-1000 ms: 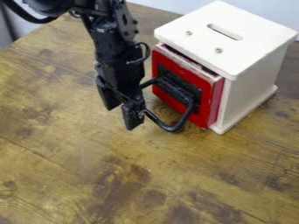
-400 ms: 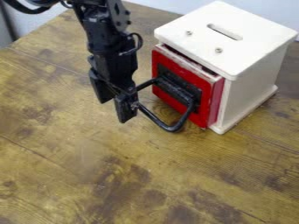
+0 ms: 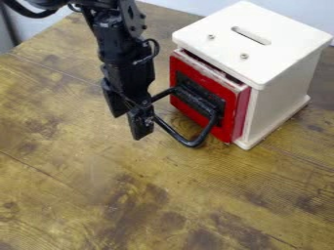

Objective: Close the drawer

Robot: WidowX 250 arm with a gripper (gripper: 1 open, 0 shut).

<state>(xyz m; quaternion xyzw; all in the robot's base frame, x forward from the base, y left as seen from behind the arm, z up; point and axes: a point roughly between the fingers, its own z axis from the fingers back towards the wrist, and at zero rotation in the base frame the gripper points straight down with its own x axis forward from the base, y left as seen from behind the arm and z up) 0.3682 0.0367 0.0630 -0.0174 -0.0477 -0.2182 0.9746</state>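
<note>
The red drawer (image 3: 206, 102) sticks a little way out of the cream-white wooden casing (image 3: 268, 61). Its black wire loop handle (image 3: 187, 135) reaches out over the table toward the front left. My gripper (image 3: 129, 116) points down just left of the drawer front, open, with nothing between its fingers. The nearer finger (image 3: 141, 126) stands right at the left end of the loop handle. Whether it touches the wire I cannot tell.
The casing stands at the back right of a worn wooden table (image 3: 117, 195). The black arm (image 3: 111, 34) comes down from the top left. A strip of grey floor shows past the table's far left edge.
</note>
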